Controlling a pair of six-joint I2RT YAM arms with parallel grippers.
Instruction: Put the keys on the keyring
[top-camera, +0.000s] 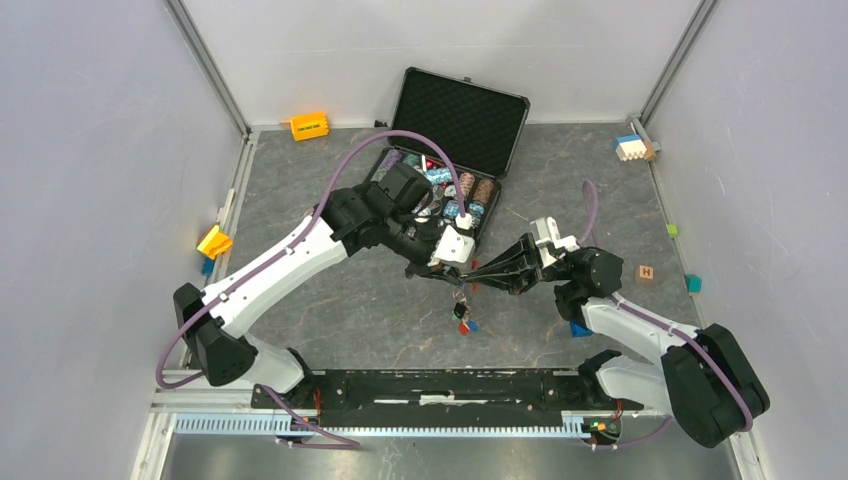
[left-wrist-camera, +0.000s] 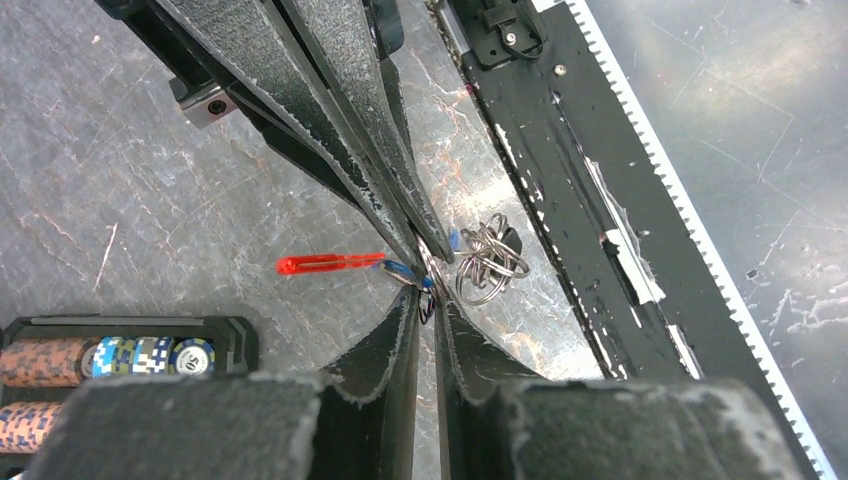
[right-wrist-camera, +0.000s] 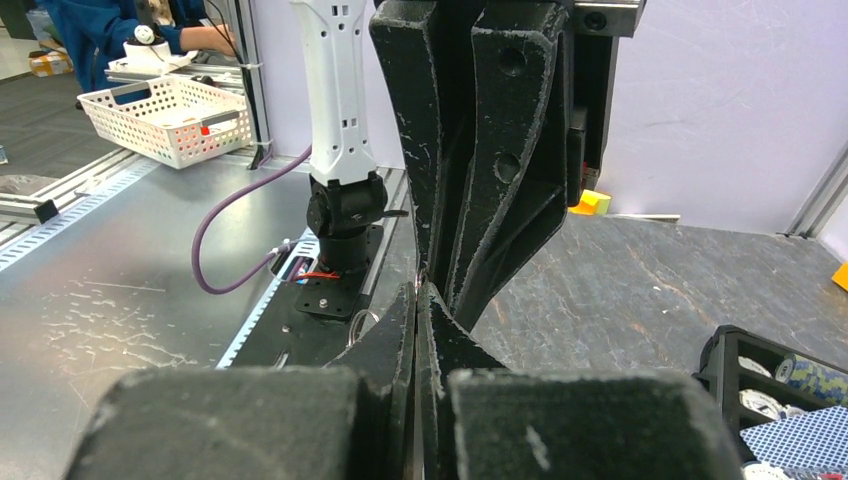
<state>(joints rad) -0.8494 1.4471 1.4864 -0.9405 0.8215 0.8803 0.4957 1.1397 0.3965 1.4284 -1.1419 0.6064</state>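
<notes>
Your left gripper (left-wrist-camera: 428, 300) has its fingers almost together, pinching what looks like the thin metal ring with the long red plastic fob (left-wrist-camera: 330, 264). The right gripper (left-wrist-camera: 424, 243) meets it tip to tip, pressed tight. The small red- and blue-capped metal keys (top-camera: 465, 320) sit below the tips, so I'd say threading's still to do.

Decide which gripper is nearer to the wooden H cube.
Right. In the top view the right gripper lies left of the cube, jaws pointing away; the left gripper meets it tip to tip, farther from the cube.
</notes>
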